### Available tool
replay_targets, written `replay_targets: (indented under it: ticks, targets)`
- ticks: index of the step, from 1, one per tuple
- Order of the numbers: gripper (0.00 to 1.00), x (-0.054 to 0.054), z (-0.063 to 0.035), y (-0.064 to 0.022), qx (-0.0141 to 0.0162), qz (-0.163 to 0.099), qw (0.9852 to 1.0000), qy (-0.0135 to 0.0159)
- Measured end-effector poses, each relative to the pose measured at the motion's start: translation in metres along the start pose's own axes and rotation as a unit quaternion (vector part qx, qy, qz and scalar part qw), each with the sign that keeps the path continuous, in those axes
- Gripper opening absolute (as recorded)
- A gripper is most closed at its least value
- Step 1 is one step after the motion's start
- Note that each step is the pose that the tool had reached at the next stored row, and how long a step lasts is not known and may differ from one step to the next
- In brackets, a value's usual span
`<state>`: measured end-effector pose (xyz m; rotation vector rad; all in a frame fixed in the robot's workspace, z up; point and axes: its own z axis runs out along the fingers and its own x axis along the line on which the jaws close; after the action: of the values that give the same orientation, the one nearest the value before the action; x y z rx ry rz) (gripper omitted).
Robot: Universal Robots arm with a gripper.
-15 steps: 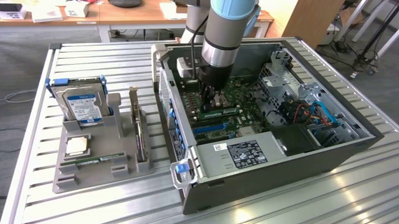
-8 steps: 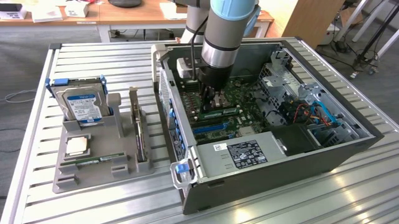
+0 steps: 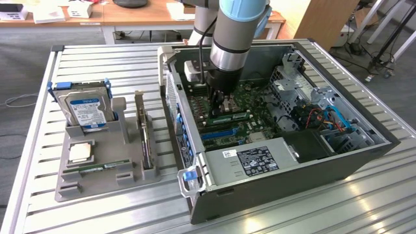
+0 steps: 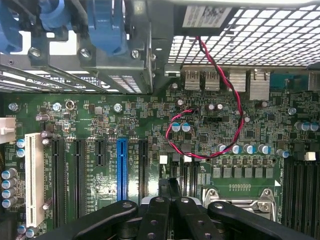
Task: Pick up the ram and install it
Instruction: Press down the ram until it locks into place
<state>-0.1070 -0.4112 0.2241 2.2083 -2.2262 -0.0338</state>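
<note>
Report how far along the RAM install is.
Done: the long green circuit-board RAM stick is already inside the open dark grey computer case, not on the grey parts tray. In hand: the black gripper is down at the green motherboard, directly above the stick. Left: the pictures do not settle whether the stick is seated in its slot, so the install is not confirmed.
</note>
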Motion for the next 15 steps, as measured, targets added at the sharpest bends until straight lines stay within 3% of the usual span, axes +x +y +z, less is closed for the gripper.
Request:
replay_targets:
  ticks: [10,15]
  targets:
    - [0.11,0.0,0.0007,0.0,0.0001,0.0,1.0,-0.0001]
    - [0.11,-0.0001,-0.0062,0.0001,0.0001,0.0,1.0,-0.0001]
